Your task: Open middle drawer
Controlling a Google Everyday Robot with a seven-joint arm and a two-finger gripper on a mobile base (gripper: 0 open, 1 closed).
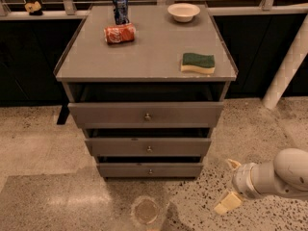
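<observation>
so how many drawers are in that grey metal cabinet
3, stacked: top grey drawer, middle drawer below it, bottom drawer lowest. None seem hidden. The white gripper hangs low, right of them.

On the cabinet top (154, 57) an upright can (120, 8) stands at the back left with a tipped can (120, 33) just before it, a bowl (183, 12) sits at the back right, and a sponge (198, 62) lies near the front right edge; below, the top drawer (120, 114), middle drawer (125, 147) and bottom drawer (130, 170) are stacked. The gripper (230, 184) hangs low over the floor, to the right of and before the bottom drawer, apart from it, fingers spread; a flat drain cover (147, 211) sits on the floor to its left.
</observation>
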